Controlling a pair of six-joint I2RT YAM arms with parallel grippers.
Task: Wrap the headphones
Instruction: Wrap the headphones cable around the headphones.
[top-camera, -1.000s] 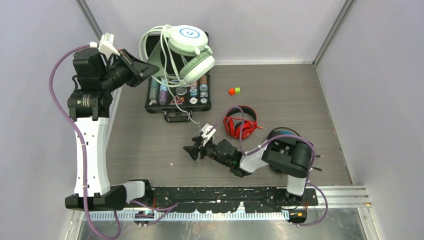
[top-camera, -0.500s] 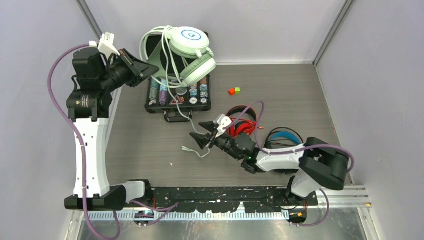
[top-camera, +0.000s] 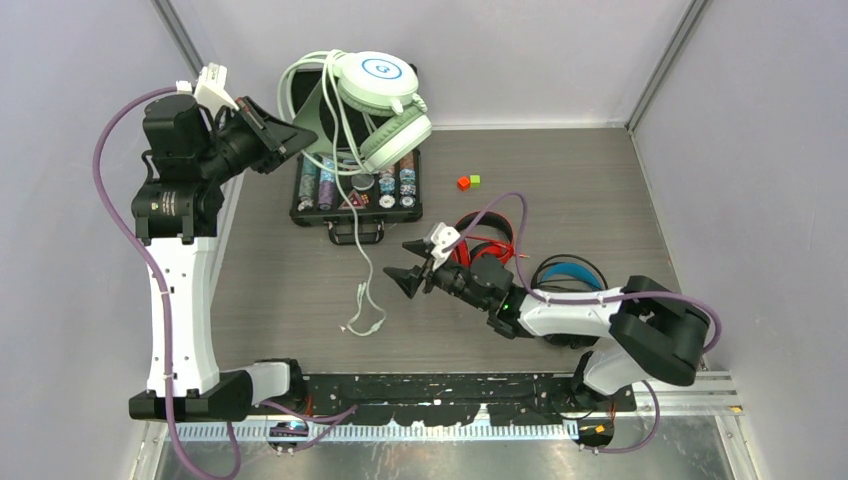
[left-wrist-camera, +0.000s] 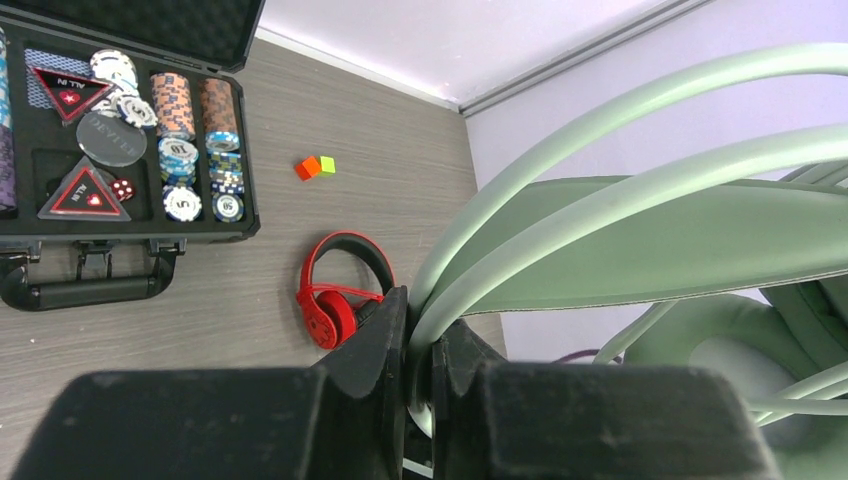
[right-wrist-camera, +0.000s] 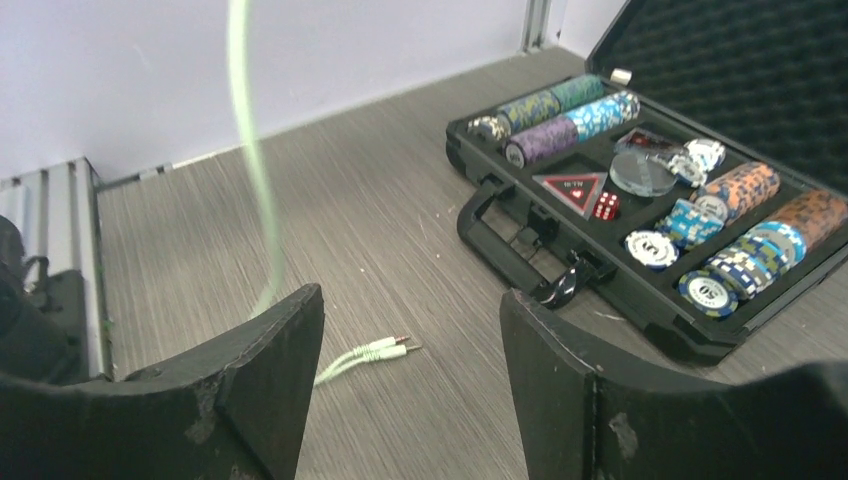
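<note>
Mint headphones held up over chip case; right gripper empty.
Left gripper is pinched on a pale-green band of the mint set, which hangs above the open case at the table's back left. Its cable drops to the table, with the plug lying flat. Right gripper is low beside the cable, fingers spread, gripping nothing. Red headphones and the black pair lie on the table near the right arm.

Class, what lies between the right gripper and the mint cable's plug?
Only bare table separates the open right gripper from the plug, seen in the right wrist view.
</note>
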